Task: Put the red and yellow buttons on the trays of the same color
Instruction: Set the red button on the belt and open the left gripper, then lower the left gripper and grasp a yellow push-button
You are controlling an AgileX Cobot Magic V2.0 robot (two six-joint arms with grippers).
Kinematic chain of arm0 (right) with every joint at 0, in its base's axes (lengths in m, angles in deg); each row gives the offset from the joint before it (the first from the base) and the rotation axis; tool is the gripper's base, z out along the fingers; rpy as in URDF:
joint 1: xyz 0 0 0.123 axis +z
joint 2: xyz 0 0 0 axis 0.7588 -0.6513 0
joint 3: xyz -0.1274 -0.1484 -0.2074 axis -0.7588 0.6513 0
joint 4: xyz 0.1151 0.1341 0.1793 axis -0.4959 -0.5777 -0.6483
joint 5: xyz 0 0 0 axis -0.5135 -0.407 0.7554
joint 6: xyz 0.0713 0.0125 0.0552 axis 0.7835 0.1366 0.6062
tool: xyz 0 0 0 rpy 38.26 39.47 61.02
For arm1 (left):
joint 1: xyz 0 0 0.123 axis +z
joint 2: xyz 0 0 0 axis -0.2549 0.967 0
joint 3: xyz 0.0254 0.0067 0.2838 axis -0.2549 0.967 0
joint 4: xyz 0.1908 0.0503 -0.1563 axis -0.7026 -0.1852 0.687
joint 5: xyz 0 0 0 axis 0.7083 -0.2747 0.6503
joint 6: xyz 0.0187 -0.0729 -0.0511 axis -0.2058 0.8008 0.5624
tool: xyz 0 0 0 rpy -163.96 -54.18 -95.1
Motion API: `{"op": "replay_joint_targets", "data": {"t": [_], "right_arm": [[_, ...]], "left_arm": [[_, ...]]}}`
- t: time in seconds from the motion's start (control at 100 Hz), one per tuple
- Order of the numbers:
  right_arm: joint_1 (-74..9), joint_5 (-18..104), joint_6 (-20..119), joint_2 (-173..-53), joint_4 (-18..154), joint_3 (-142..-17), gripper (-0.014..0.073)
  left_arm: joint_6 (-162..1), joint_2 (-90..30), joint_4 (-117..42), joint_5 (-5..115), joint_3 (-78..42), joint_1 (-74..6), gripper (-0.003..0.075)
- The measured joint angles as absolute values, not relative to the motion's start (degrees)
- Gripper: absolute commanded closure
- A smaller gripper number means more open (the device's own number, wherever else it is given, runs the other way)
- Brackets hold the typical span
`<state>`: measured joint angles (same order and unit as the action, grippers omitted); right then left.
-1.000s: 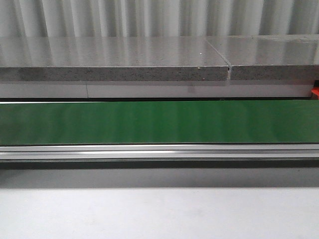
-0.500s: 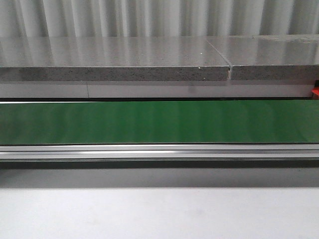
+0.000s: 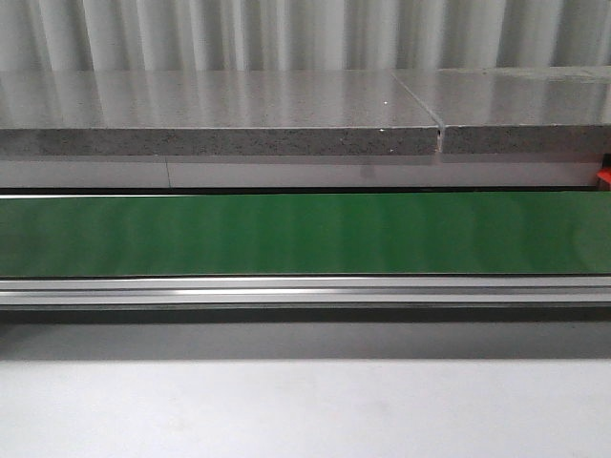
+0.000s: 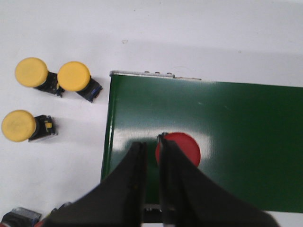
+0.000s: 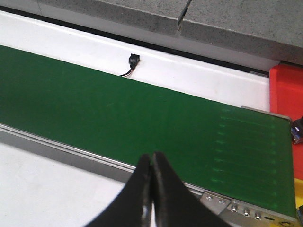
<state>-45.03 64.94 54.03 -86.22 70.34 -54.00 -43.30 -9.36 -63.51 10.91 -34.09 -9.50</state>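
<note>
hovering over the green conveyor belt (image 4: pixel 227 142), the left gripper (image 4: pixel 150 146), jaws barely parted and empty, seems between picks beside the red button (image 4: pixel 182 149) near the belt's end edge; next, probably closing on it, while the right gripper (image 5: pixel 151 163) idles shut.

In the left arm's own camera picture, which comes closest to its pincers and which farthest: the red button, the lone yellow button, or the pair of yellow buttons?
From the left gripper:
1. Red button, on the green belt, right beside the fingertips.
2. Yellow pair, off the belt on the white table.
3. Lone yellow button, also on the table, slightly farther; a close call.
</note>
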Motion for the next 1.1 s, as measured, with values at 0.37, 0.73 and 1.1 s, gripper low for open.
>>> {"op": "replay_joint_targets", "data": {"t": [0.37, 0.73, 1.1], "right_arm": [[-45.0, 64.9, 54.0, -86.2, 70.3, -54.0, 0.0662], [-45.0, 64.9, 54.0, -86.2, 70.3, -54.0, 0.0662], [-45.0, 64.9, 54.0, -86.2, 70.3, -54.0, 0.0662]], "left_arm": [[-41.8, -21.6, -66.6, 8.3, -22.1, -9.5, 0.0717], [-40.6, -22.4, -67.0, 9.1, -21.2, 0.0, 0.0136], [-40.6, -9.4, -65.2, 10.8, -22.7, 6.9, 0.0136]]}}
